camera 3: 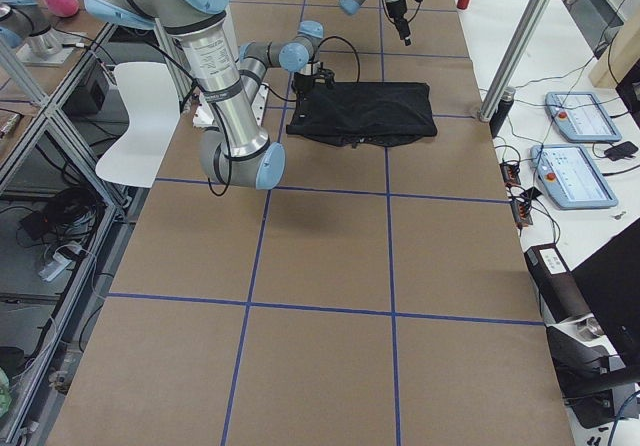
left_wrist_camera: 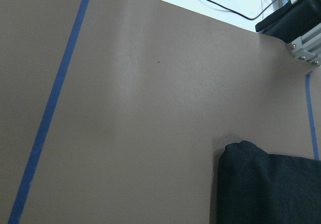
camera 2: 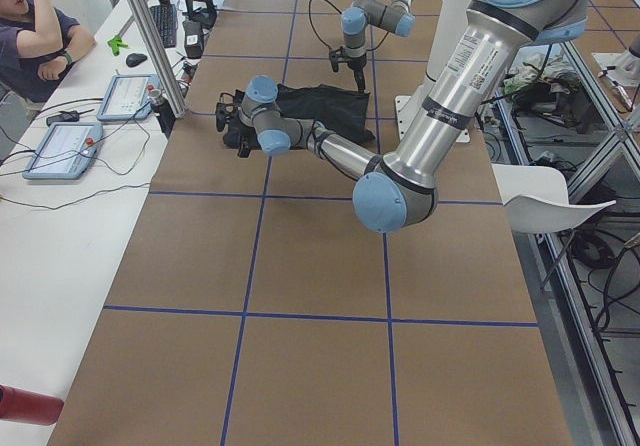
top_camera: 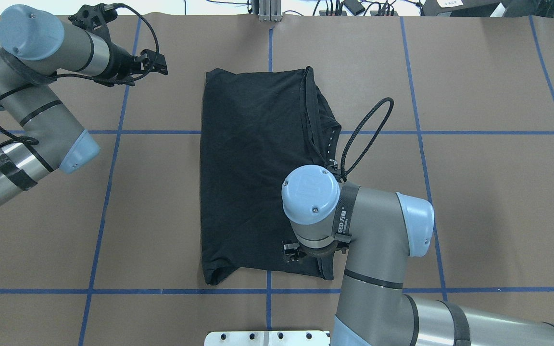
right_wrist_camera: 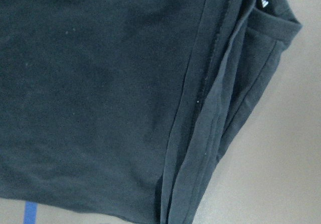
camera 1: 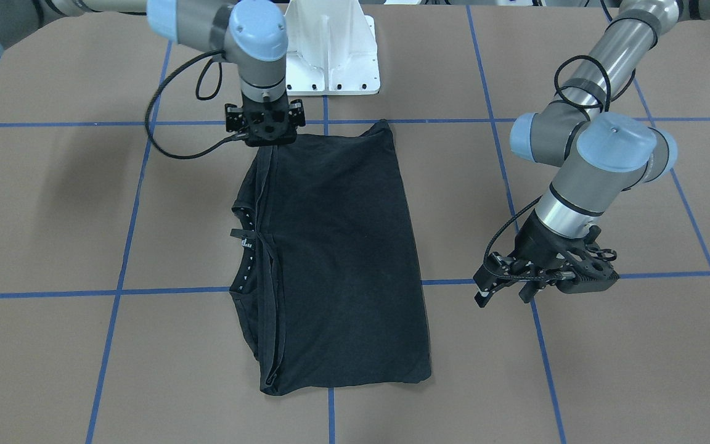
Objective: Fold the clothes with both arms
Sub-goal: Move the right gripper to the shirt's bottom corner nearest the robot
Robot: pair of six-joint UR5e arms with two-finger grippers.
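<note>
The clothes are a single black T-shirt (camera 1: 342, 246), folded into a long rectangle in the middle of the table (top_camera: 253, 168), with the collar and hems stacked along one long edge (right_wrist_camera: 210, 113). My right gripper (camera 1: 267, 143) points straight down at the shirt's corner nearest the robot base. Its fingers are wide open. My left gripper (camera 1: 503, 296) hangs tilted over bare table, well away from the shirt's other side, its fingers apart and empty (top_camera: 161, 64). The left wrist view catches only one shirt corner (left_wrist_camera: 266, 189).
A white pedestal (camera 1: 330, 55) stands at the robot's side of the table. Blue tape lines (top_camera: 108, 182) grid the brown surface. A person (camera 2: 30, 36) sits at a side bench with pendants (camera 2: 65, 146). A white chair (camera 2: 555, 206) stands beside the table.
</note>
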